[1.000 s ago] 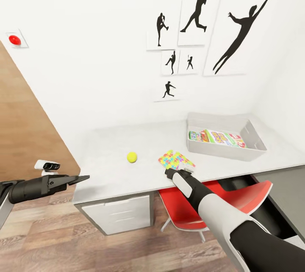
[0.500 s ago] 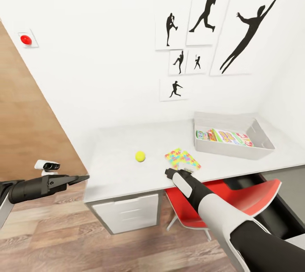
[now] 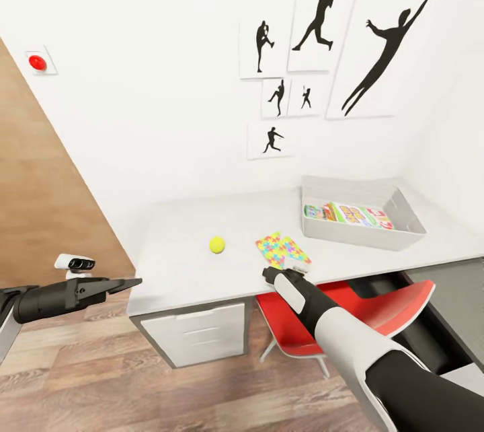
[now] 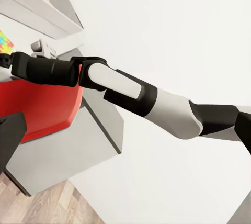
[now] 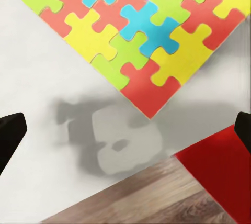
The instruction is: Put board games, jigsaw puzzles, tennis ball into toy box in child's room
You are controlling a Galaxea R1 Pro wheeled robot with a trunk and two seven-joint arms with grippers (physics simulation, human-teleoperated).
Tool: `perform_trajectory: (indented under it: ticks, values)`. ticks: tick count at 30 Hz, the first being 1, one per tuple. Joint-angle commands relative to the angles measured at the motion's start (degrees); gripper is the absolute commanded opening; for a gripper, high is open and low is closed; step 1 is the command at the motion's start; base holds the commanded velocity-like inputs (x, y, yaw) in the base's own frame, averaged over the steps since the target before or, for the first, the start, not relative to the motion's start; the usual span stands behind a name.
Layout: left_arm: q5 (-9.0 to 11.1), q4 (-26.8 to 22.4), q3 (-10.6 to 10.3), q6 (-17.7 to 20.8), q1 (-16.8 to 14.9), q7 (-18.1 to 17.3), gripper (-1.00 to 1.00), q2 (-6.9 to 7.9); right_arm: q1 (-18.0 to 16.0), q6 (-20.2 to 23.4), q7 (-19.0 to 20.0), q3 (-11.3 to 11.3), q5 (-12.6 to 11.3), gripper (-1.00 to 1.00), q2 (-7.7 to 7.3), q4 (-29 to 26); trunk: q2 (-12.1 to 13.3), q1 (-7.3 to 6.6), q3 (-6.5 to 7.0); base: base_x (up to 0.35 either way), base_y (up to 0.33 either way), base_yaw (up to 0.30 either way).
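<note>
Table, pale grey, white wall behind: tennis ball, jigsaw puzzles at its 3 o'clock. Toy box holds board games. Right gripper jaws wide; left gripper can't tell.

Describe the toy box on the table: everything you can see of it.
The toy box is a shallow, pale grey rectangular bin with flared sides, matte like plastic. It sits flat and upright on the table, toward its right end near the wall, open on top. Inside lie colourful printed board games, flat on the bottom. The jigsaw puzzles lie on the table apart from it. No gripper touches it.
</note>
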Motion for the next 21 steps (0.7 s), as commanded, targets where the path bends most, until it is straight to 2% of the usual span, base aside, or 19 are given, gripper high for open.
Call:
perform_trajectory:
  ticks: [1,21]
  values:
    - [-0.01,-0.02,-0.02,0.61,-0.04,-0.20,1.00,0.02,-0.06,0.26,-0.46,0.45,-0.28,1.00,-0.04,-0.11,-0.11,0.03,-0.10,-0.012,-0.036,0.000]
    - [-0.01,-0.02,-0.02,0.61,-0.04,-0.20,1.00,0.02,-0.15,1.34,-0.63,0.52,-0.02,1.00,-0.09,-2.79,-0.11,0.03,1.56,-0.001,-0.003,0.000]
